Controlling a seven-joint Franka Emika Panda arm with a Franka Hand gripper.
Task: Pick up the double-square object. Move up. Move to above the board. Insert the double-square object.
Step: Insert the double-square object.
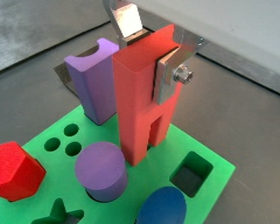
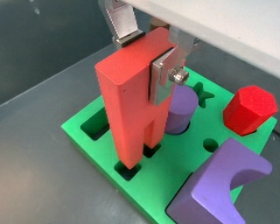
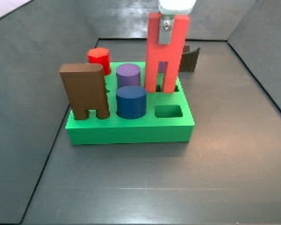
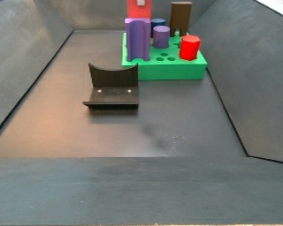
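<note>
My gripper [image 1: 150, 51] is shut on the top of the double-square object [image 1: 136, 96], a tall light-red block that stands upright. A silver finger [image 2: 166, 70] presses on each side of it. Its two square legs [image 2: 136, 149] reach down to the board [image 2: 90, 140], a bright green slab, at two small square holes near one edge. How deep the legs sit is unclear. In a side view the block [image 3: 161, 61] rises above all the other pieces, with the gripper [image 3: 167, 28] at its top over the board [image 3: 126, 132].
Standing in the board are a brown two-legged block [image 3: 82, 88], a purple block with a hollowed top [image 1: 94, 83], a purple cylinder [image 1: 101, 171], a blue cylinder [image 3: 131, 101] and a red hexagonal piece [image 2: 250, 107]. A rectangular hole [image 1: 195, 171] is open. The fixture [image 4: 110, 86] stands on the floor.
</note>
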